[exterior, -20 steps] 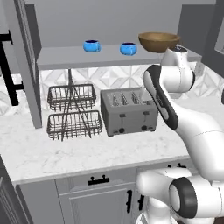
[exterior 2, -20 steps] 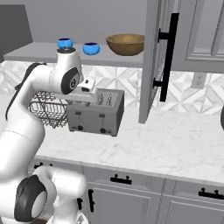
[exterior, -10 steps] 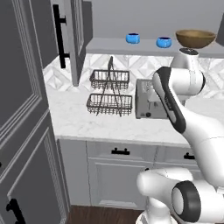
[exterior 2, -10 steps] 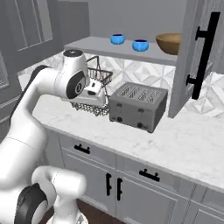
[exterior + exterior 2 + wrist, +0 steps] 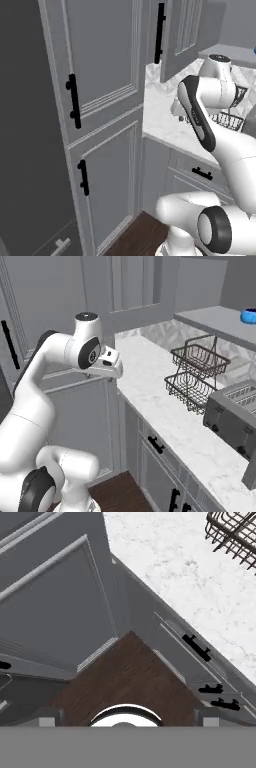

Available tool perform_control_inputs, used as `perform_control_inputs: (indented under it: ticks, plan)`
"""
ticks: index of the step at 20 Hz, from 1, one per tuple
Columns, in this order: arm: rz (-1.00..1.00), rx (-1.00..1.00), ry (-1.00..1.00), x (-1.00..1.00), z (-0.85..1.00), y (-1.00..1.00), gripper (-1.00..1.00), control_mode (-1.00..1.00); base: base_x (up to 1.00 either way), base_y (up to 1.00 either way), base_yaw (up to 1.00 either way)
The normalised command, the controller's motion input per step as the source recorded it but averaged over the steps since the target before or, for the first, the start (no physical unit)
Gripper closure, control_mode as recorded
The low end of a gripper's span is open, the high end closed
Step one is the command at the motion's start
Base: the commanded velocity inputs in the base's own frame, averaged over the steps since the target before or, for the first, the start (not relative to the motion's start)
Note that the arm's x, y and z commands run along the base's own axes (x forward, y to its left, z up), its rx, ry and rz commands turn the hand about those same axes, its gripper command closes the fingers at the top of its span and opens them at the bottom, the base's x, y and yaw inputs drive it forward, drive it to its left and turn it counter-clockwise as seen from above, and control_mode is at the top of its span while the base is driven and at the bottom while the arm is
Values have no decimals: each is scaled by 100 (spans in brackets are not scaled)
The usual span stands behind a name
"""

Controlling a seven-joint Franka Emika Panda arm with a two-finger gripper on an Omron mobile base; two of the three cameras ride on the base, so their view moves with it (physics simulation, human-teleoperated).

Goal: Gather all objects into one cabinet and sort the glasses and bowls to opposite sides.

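Observation:
One bright blue cup (image 5: 248,315) stands on the grey shelf (image 5: 212,322) of the wall cabinet, at the right edge of the right base view; a sliver of a blue cup (image 5: 254,50) also shows in the left base view. The cabinet's panelled door (image 5: 182,35) hangs open, its black bar handle (image 5: 159,32) on the side turned away from me. The wooden bowl and the other cups are out of view. My gripper (image 5: 116,373) hangs off the counter's left end, far from the shelf, pointing down at the floor. In the hand view my gripper (image 5: 128,718) is open, fingertips (image 5: 48,717) wide apart, holding nothing.
A two-tier wire basket rack (image 5: 196,373) and a silver toaster (image 5: 235,413) stand on the marble counter (image 5: 165,406). A tall grey cupboard (image 5: 95,100) with black handles rises at the left. Lower drawers (image 5: 197,649) and dark wood floor (image 5: 125,677) lie below the hand.
The whole picture has swung left as the base moved: shelf, rack and toaster slid to the right and the tall cupboard came into view. The gripper now hangs off the counter's end.

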Motion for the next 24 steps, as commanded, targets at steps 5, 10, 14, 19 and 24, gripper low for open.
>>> perform_control_inputs:
  ticks: [5, 10, 14, 19, 24]
  plan:
    - [0, 0, 0, 0, 0, 0, -100, 100, 0, 0, 89]
    - [0, 0, 0, 0, 0, 0, -100, 100, 0, 0, 88]
    - [0, 0, 0, 0, 0, 0, -100, 100, 0, 0, 89]
    - [0, 0, 0, 0, 0, 0, -100, 100, 0, 1, 89]
    - [0, 0, 0, 0, 0, 0, -100, 100, 0, 2, 92]
